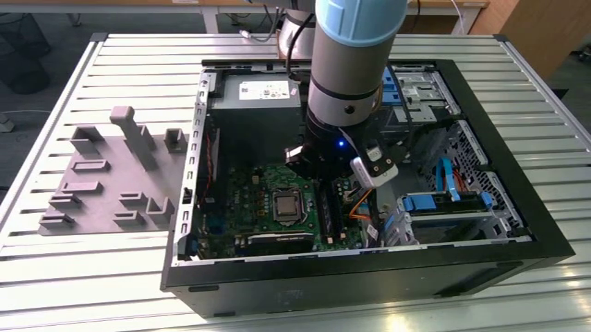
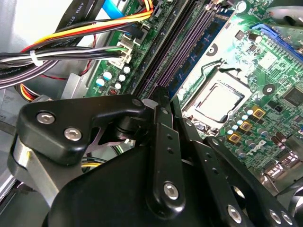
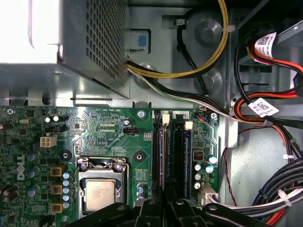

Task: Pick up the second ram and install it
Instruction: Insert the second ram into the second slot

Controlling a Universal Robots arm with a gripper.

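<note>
Checking in from the remote station: the claw [image 3: 165, 204] is down inside the PC case [image 1: 517, 207], parked right over the memory slots [image 3: 160, 161] that run just beside the CPU socket [image 3: 102, 189], on the side toward the cable bundle [image 3: 265, 113]. It's clamped shut, or very nearly so. In the second wrist view its black linkage blocks the tip, which seems to sit right at the near end of the slots. The second ram itself I can't pick out for sure. There's a dark upright strip [image 3: 177, 161] among the slots, in line with the claw and one lane further from the CPU socket than the purple slot. My guess is that's the stick sitting in or going into its slot, but whether it's fully clicked home I can't say. So progress-wise I'd judge the pick-up part is done and we're in the install part, seating unconfirmed. Further out, the grey fixture block [image 1: 102, 173] sits outside the case on the slatted table [image 1: 93, 277], well apart from the CPU socket.
</note>
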